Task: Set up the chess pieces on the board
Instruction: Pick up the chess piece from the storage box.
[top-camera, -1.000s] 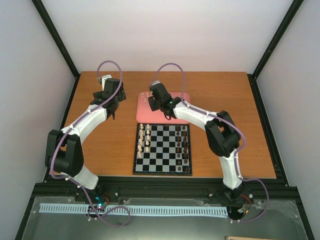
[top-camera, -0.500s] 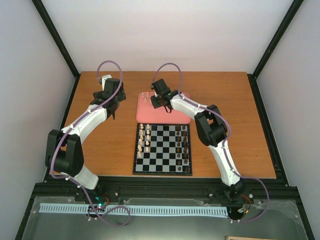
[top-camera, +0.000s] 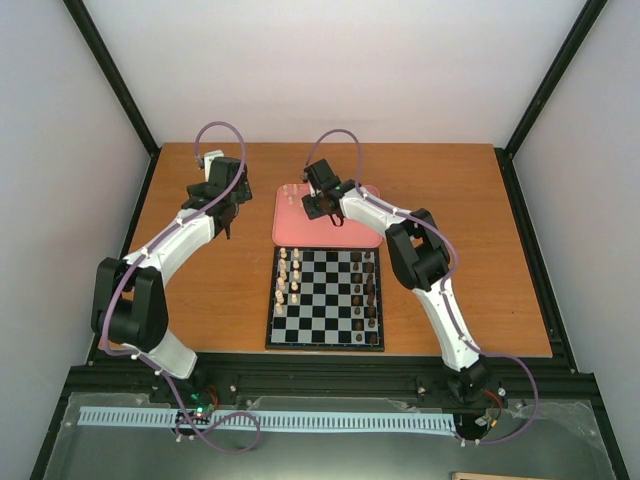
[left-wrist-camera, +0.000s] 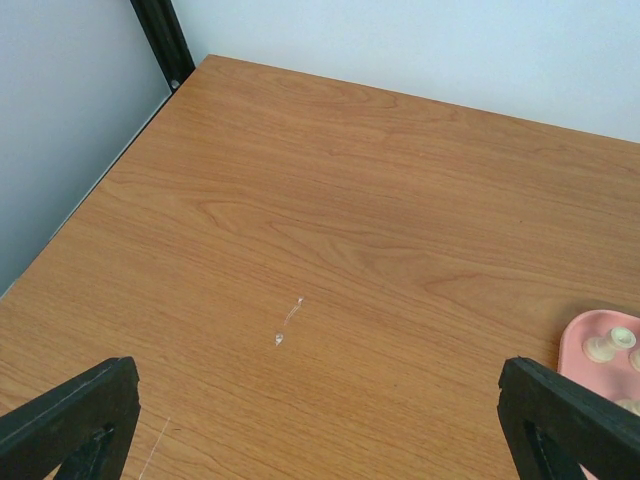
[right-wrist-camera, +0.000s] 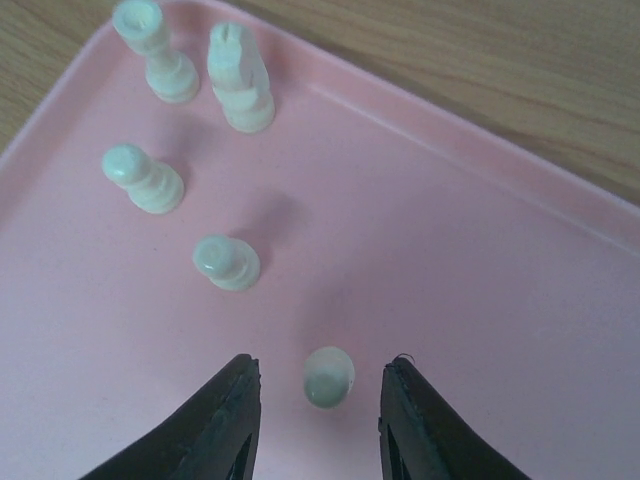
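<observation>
Your right jaws stand apart astride a cream pawn (right-wrist-camera: 329, 377) on the pink tray (right-wrist-camera: 480, 300), touching neither side. Four more cream pieces (right-wrist-camera: 225, 262) stand toward 11 o'clock. From above, the board (top-camera: 322, 300) lies just beside the tray at 6 o'clock. This looks like the pick-up step: next, clamp squarely and lift straight. Your left jaws hang wide apart over the bench (left-wrist-camera: 350, 200).

Lab test cell: black frame posts (top-camera: 110, 75), white panels (top-camera: 330, 70) around a wooden table (top-camera: 450, 200).
</observation>
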